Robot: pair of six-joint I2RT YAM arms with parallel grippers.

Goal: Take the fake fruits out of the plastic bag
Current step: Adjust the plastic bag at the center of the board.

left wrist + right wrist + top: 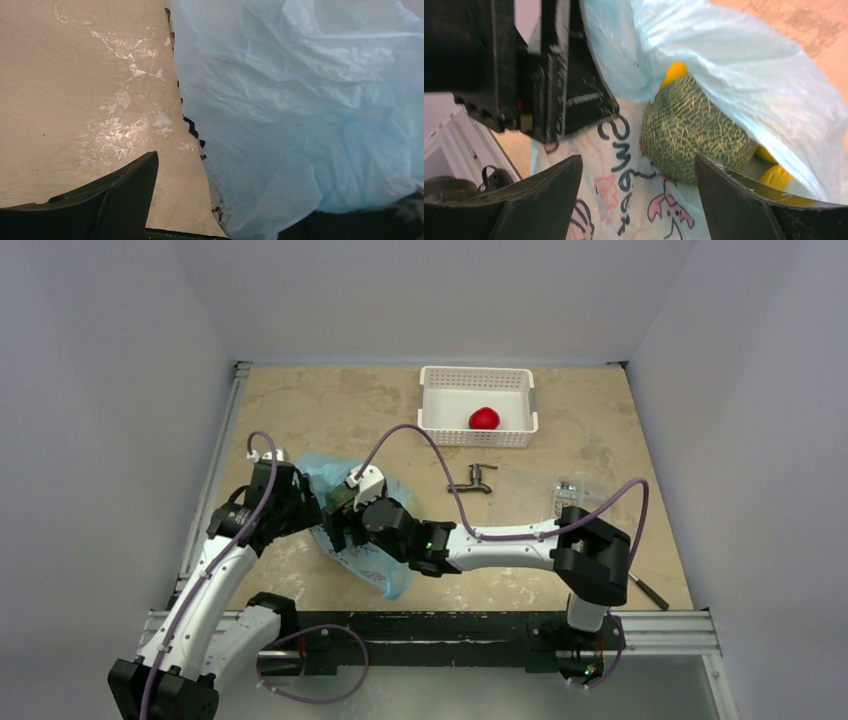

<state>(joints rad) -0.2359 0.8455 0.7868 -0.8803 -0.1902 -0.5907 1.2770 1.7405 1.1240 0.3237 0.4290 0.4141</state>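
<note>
Hidden: most of the fruit lies under blue film. Past my right fingers [544,200] I see only the bumpy green ball [694,132], an orange-yellow piece [674,72] behind it and a yellow piece [776,176] below it. Both pieces are too covered to name.
Cut off: one of my left fingers is buried under film, so only the other [115,200] shows.
Hard to make out: from overhead both my grippers crowd over the plastic bag [375,562] and cover its mouth. A dark, blurred bulk fills the space up and left of my right fingers.
Around: well beyond both sets of fingers, a white basket [478,437] holds a red apple [485,418]. A tap part [472,480] and a clear bag of parts [575,490] lie off to the right of my right fingers, well apart from them.
In the way: loose film drapes over the ball's top and far side.
Bag's lie: its long axis runs on a diagonal, from beyond my left fingers back to the near side of my right ones. The mouth gapes toward my right fingers, and the word "sweet" is printed sideways on the wall between them.
Left gripper [214,165]: jaws part open, clamped on nothing. The bag's wall lies over one finger, and bare table [75,75] is beside the other.
Right gripper [638,167]: spread wide, holding nothing. The ball sits just past the gap between the tips, nearer the right-hand finger. I cannot tell whether they touch.
</note>
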